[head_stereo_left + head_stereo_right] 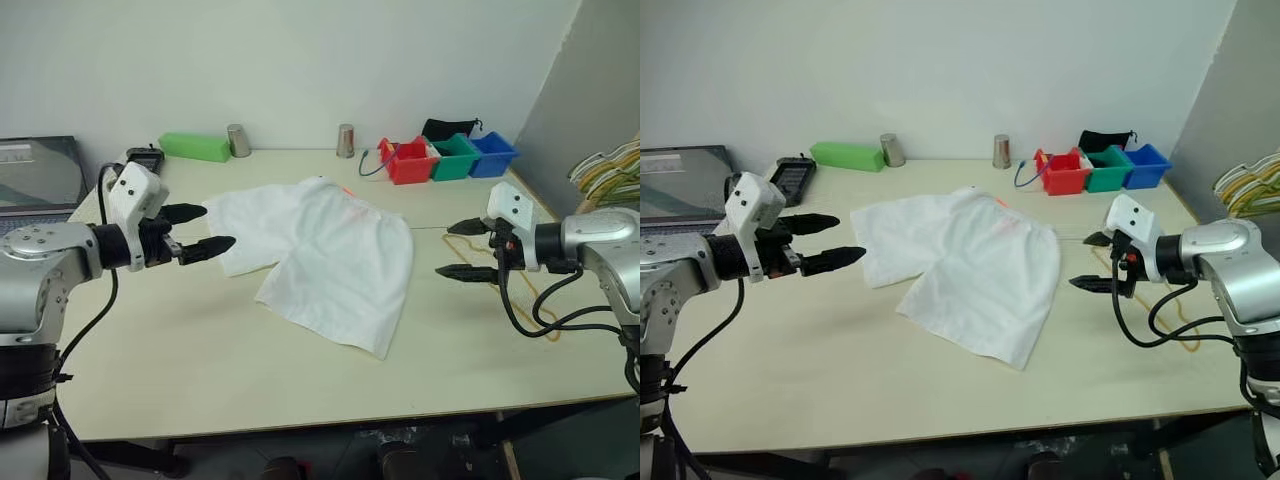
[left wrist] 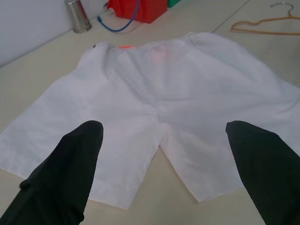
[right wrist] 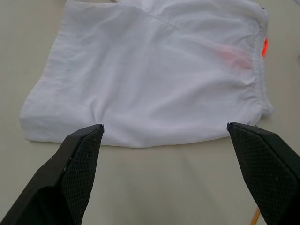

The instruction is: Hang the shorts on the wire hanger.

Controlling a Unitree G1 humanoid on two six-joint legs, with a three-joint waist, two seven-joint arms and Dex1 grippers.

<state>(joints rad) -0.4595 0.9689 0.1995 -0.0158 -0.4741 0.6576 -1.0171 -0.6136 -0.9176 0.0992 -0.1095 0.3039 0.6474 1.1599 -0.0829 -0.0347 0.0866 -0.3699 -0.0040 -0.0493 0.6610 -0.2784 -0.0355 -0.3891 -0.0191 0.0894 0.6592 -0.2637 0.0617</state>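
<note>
White thin-fabric shorts [image 1: 325,255] lie flat mid-table, waistband toward the far wall and one leg pointing left, the other running back toward the robot's edge (orange drawstring at the waist). Left gripper [image 1: 202,229] and right gripper [image 1: 463,249] hover either side, jaws spread wide and empty. Beyond the shorts' right side lies the wire hanger [image 2: 262,26], flat on the table.
</note>
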